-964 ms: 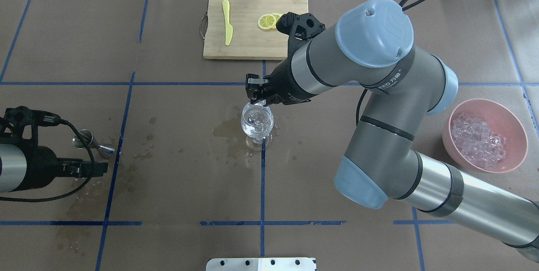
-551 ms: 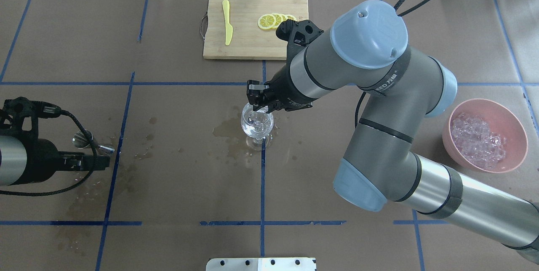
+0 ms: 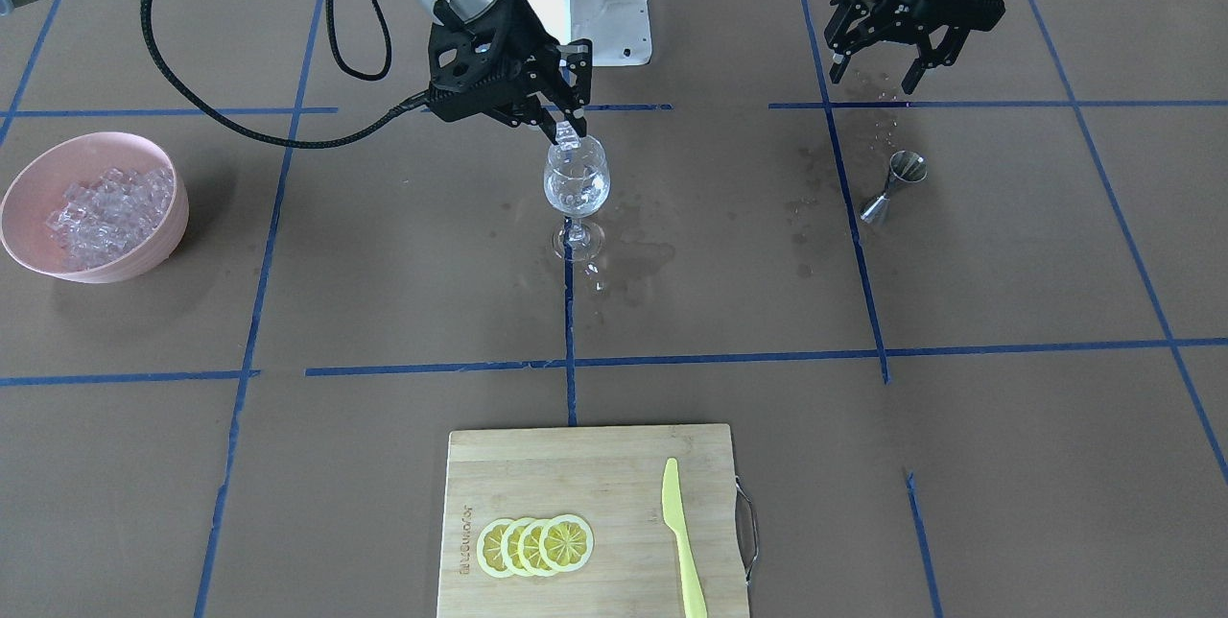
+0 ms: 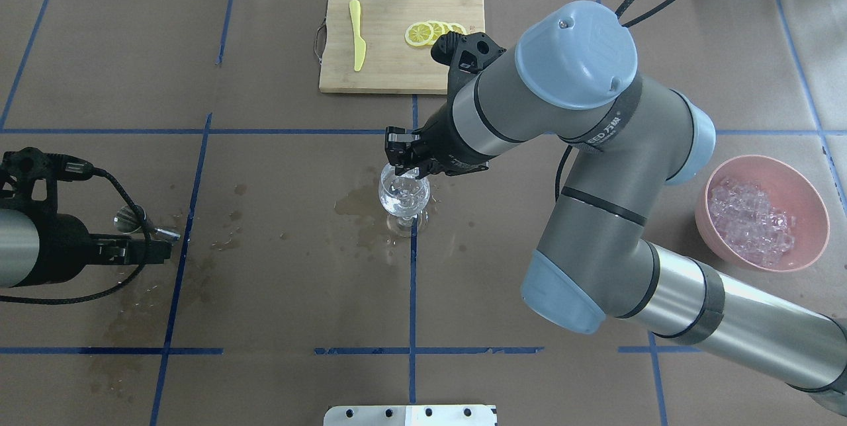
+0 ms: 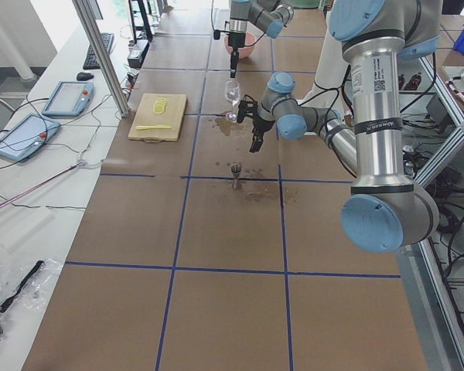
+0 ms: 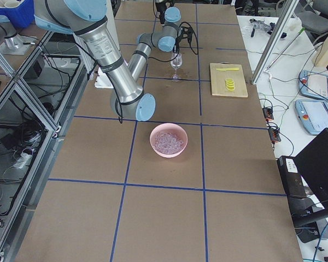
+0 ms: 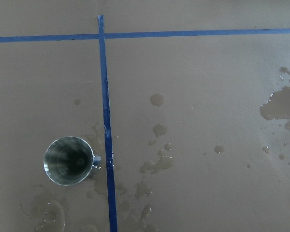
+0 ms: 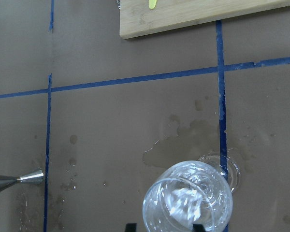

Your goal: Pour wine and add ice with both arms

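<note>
Hanging nearest the robot, the left gripper is empty, its fingers spread wide, well above the brown paper. Over the last second it has drifted slightly toward the steel jigger, which stands upright just beside it among splash marks and has not moved.

Off to the robot's right sits a pink bowl heaped with ice.

Further out, at the table's middle, the wine glass stands upright on a blue tape line with wet patches around its foot. It holds clear glinting contents; any wine cannot be told apart from the cubes. The right gripper has sunk a little over the past second and now hangs right at the rim. A whitish ice cube shows in the mouth of the glass just past the fingertips. Whether it is pinched or already let go cannot be told.

Farthest away lies a wooden cutting board with lemon slices and a yellow knife, untouched.

Judging from this, pouring is finished and the ice step is underway, with one more cube going in.
</note>
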Action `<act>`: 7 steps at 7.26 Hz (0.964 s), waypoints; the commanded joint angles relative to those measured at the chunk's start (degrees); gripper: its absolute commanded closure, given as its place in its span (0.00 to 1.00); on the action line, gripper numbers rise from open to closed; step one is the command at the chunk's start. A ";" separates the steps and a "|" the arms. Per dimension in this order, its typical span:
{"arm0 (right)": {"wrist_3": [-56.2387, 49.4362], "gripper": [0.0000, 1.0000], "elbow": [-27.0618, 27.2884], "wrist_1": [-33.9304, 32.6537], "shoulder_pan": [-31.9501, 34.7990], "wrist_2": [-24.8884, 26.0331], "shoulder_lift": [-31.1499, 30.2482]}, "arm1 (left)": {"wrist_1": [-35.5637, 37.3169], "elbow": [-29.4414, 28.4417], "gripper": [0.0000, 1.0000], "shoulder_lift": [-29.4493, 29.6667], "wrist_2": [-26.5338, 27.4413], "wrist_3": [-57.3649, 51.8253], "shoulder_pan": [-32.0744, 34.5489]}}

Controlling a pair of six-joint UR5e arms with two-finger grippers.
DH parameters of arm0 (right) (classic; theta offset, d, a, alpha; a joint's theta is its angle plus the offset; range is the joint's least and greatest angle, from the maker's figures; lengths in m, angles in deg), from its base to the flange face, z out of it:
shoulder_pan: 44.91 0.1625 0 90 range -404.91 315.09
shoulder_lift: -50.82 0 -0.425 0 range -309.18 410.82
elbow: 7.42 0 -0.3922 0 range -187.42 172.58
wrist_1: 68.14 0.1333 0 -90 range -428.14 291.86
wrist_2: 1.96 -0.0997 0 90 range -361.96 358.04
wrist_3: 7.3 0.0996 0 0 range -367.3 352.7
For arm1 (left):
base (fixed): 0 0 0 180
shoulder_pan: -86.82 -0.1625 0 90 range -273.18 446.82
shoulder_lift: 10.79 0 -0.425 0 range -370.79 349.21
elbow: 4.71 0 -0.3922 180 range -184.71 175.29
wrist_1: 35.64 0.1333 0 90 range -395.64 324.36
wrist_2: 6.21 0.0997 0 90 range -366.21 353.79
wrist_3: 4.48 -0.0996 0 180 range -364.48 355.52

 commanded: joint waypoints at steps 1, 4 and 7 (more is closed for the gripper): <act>0.07 0.00 0.13 0.01 -0.01 0.07 0.16 | 0.03 0.15 0.00 -0.01 -0.85 -1.34 1.20; -0.63 0.00 4.06 -2.70 3.15 -0.63 -3.08 | 4.33 -0.37 0.00 0.08 -8.57 -20.01 16.19; -6.14 0.00 9.52 -2.80 8.41 -2.90 -11.59 | 11.87 -9.73 0.00 7.86 -20.67 -44.26 38.39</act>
